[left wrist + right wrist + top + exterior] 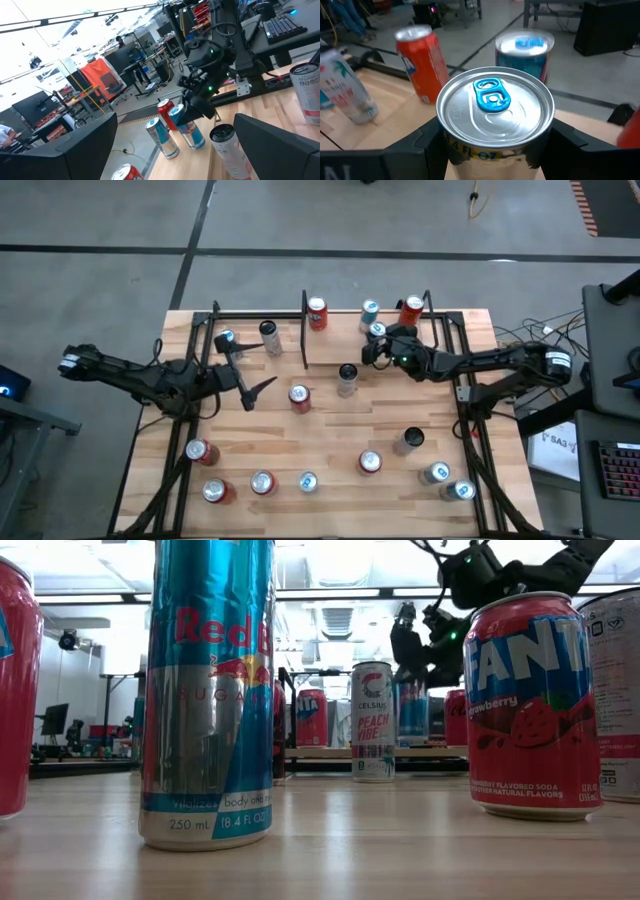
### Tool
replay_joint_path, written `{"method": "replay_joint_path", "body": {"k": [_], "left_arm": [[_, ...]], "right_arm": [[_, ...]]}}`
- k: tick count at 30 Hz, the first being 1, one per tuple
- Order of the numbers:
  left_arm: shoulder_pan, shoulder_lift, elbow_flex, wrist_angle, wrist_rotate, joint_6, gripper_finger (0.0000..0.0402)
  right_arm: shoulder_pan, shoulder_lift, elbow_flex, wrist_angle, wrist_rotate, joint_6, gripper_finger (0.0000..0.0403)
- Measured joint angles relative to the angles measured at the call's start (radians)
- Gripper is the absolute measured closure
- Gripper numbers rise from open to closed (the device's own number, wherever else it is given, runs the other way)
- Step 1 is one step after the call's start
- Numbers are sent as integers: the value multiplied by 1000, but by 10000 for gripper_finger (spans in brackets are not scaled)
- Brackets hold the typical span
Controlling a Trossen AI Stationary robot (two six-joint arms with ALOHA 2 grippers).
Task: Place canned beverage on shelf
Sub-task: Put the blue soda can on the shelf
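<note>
While the right gripper [495,142] has its fingers closed around a blue-tabbed can [495,107], the risk I'd watch is the crowding at the far end of the desk [330,440]. The held can sits over the shelf [440,330], close beside a second blue-topped can [525,50] and a red can [422,62]. If it comes down slightly off, its base could clip a neighbour and tip one or both. From overhead the thin black rail [452,355] runs close to the gripper as well, so a sideways drift might catch it. I can't quite tell whether the can's base is already resting on the board or hanging just above it; letting go early would drop it, and a drop onto wood could leave it rocking.

The left gripper [250,385] waits over the left half of the desk with its fingers spread wide and nothing between them, well apart from the work.

The desk itself is butcher-block wood, scattered with upright cans, several red and blue ones toward the near edge. A tall Red Bull can [208,690] and a Fanta can [535,705] stand nearest the low camera. Beyond lies grey concrete floor, a workshop with monitors, benches and an orange panel, and a keyboard off to the right side.
</note>
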Motion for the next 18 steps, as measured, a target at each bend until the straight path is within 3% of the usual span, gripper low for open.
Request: {"method": "replay_joint_path", "body": {"k": [8,18], "left_arm": [[0,-1,0,0,0,-3,18],[0,-2,0,3,0,-3,18]], "right_arm": [[0,59,1,26,11,1,177],[0,70,0,68,-1,-21,122]]}}
